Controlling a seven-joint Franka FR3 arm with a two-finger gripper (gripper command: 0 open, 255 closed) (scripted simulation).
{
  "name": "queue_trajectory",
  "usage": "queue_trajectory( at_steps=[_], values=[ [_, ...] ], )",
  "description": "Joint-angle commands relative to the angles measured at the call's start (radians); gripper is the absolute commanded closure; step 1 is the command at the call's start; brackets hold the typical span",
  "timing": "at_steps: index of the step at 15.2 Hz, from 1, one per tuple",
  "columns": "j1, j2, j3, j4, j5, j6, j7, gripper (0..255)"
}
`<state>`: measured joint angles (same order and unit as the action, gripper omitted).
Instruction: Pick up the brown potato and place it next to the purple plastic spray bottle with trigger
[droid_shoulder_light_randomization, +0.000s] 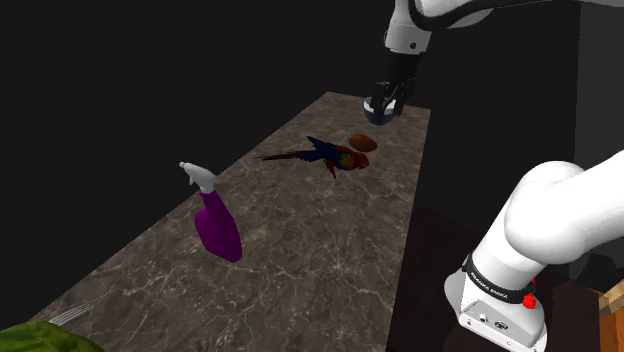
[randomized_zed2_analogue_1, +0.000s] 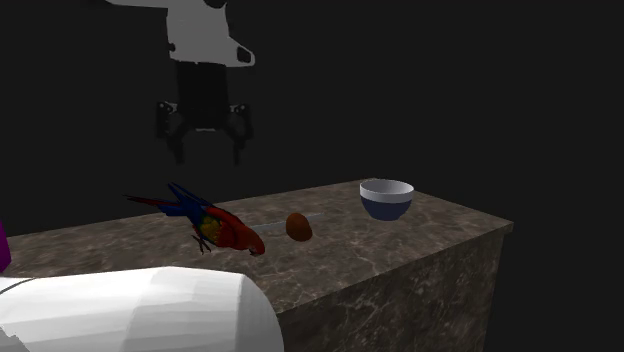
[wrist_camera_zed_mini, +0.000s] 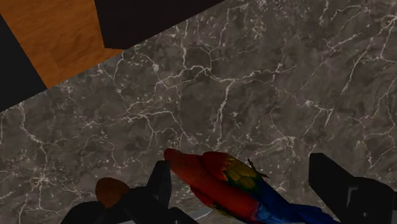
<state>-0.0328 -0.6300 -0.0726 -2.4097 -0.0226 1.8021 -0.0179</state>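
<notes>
While the hand (randomized_zed2_analogue_1: 207, 150) hangs released above the counter (droid_shoulder_light_randomization: 300, 260), the reach is the step in hand; the potato (randomized_zed2_analogue_1: 298, 227) lies ungrasped at 3 o'clock of the parrot (randomized_zed2_analogue_1: 225, 230); next, I judge, centre over it, descend, clench; the bottle (droid_shoulder_light_randomization: 217, 225) stands at the potato's 8 o'clock in the shoulder view.

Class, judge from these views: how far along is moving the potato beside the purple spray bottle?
Done: nothing yet; the potato lies on the counter by the parrot, apart from the spray bottle. In hand: the claw hangs open above the counter, empty. Left: grasping the potato, carrying it, setting it beside the bottle.
</notes>
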Motion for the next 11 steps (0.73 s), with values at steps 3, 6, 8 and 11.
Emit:
queue_trajectory(
  at_steps=[3,6,8,11],
  values=[
    [-0.015,0.125,-0.052,0.027,-0.024,0.082,-0.068,0],
    [-0.025,0.223,-0.089,0.054,-0.035,0.142,-0.121,0],
    [-0.031,0.293,-0.113,0.078,-0.037,0.179,-0.156,0],
    [-0.039,0.401,-0.146,0.124,-0.033,0.228,-0.211,0]
  ],
)
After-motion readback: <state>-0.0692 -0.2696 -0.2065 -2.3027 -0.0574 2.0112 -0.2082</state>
